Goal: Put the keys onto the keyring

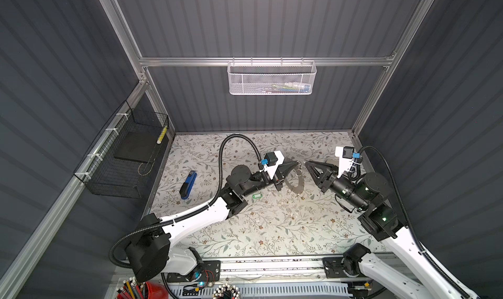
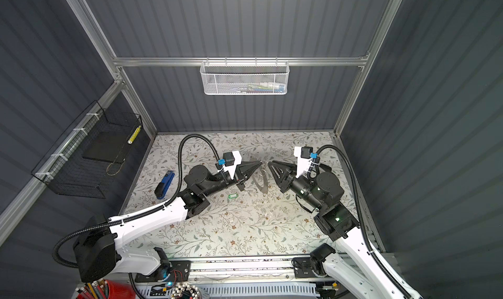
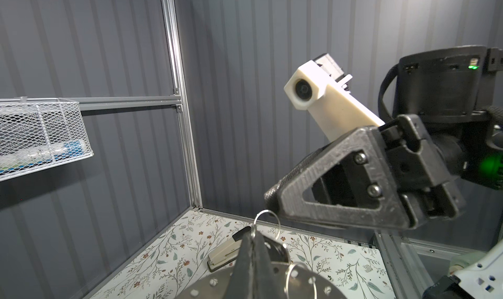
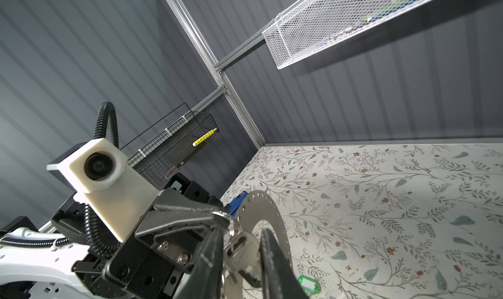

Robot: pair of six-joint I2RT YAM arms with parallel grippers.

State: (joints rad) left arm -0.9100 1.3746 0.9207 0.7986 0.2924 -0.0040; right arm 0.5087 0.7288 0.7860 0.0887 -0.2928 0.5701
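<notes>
1. Left fingers [image 1: 291, 165] are shut at the top rim of the keyring [image 1: 296, 187]. The pinch is at the small wire loop [image 1: 298, 172], but I can't tell whether the pads bite the plate or the loop.
2. The keyring stands on edge and tilted, just below the left tip. I can't tell if its lower rim touches the counter [image 1: 272, 229].
3. The key [image 4: 241, 250] dangles from that loop, just under the left tip and in front of the keyring's face [image 4: 268, 206].
4. Right fingers [image 1: 310, 165] are partly open and hold nothing. In both top views they point tip to tip at the left ones, with the tips just apart.
5. Deciding relation: in the right wrist view the key sits in the gap between the right fingers [image 4: 275, 265], apparently a little ahead of their tips. Its long axis hangs down, running roughly along the fingers rather than across them. My read is that a short straight advance and a close would catch it.
6. The green tag [image 1: 255, 196] lies flat on the counter beside the left forearm, well apart from both tips, and is not on the keyring yet. The left arm is nearer but busy, so the right arm likely has to fetch it.
7. Risk: the key swings freely on the loop, so a nudge from one pad could turn it out of the gap.
</notes>
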